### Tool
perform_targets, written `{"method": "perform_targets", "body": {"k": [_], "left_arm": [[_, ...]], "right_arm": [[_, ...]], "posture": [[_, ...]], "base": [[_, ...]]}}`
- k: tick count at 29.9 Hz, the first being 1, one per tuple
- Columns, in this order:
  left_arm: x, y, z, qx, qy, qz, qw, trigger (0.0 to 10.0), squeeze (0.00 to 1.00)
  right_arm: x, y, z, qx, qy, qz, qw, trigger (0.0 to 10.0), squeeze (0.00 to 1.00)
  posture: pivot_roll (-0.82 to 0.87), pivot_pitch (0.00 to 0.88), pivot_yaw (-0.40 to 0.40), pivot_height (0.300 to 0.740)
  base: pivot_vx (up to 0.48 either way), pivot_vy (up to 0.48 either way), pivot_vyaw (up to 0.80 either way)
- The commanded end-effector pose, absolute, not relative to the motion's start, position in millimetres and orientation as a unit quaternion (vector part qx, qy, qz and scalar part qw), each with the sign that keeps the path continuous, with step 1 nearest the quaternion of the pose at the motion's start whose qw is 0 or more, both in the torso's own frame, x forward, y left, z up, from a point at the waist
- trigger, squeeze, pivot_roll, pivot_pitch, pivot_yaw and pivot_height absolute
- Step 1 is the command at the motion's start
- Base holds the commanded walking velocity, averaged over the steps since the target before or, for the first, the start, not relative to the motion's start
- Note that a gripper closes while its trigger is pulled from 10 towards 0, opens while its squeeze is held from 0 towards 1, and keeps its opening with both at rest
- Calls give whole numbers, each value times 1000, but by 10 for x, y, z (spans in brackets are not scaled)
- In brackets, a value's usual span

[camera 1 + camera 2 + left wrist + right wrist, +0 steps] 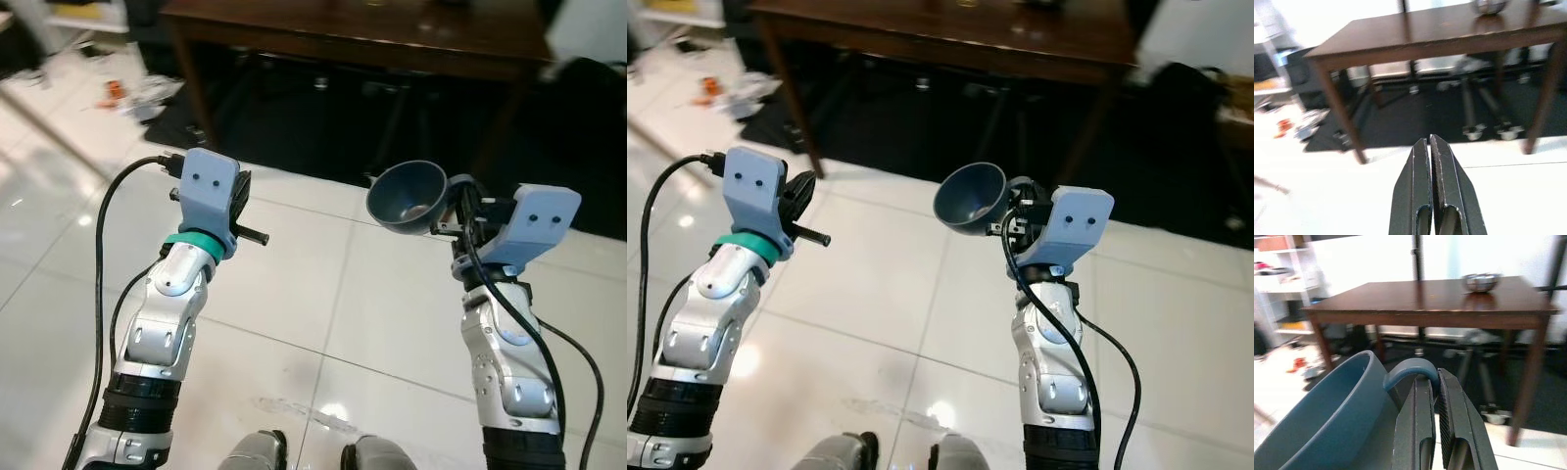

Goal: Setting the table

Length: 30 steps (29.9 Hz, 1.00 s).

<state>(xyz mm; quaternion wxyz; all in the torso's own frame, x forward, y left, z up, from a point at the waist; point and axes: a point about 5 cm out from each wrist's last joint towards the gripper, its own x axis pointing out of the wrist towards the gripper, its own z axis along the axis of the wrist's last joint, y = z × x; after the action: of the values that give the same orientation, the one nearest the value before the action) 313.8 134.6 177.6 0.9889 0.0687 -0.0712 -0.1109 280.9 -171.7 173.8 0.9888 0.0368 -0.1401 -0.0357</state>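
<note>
The right end effector (pixel 1432 396) is clenched on the looped handle of a dark blue-grey rounded plastic cup (pixel 408 197), holding it in the air tilted on its side, mouth facing the robot. A small pale patch shows inside the cup; what it is cannot be made out. The left end effector (pixel 1430 147) is raised level with it, well apart, fingers pressed together and holding nothing.

Beyond both end effectors stands a dark brown wooden counter (pixel 1430 301), with a shiny metal bowl (pixel 1481 282) near its far edge. Beneath the arms is a glossy white tiled floor (pixel 313 294); under the counter lies a dark mat (pixel 1449 117) with wheeled chair legs (pixel 1484 107).
</note>
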Motion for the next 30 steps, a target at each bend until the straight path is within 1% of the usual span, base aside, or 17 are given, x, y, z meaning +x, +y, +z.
{"method": "perform_targets", "body": {"k": [1, 30], "left_arm": [[3124, 1354, 1711, 70, -57, -103, 991, 10000, 0], [3211, 1388, 1729, 86, -53, -69, 992, 10000, 0]], "right_arm": [[2812, -1717, 1695, 44, -129, -34, 990, 10000, 0], [2825, -1699, 1696, 49, -131, -33, 990, 10000, 0]], "posture": [[-16, 0, 60, 740], [-12, 0, 69, 740]], "base": [[0, 0, 794], [0, 0, 794]]}}
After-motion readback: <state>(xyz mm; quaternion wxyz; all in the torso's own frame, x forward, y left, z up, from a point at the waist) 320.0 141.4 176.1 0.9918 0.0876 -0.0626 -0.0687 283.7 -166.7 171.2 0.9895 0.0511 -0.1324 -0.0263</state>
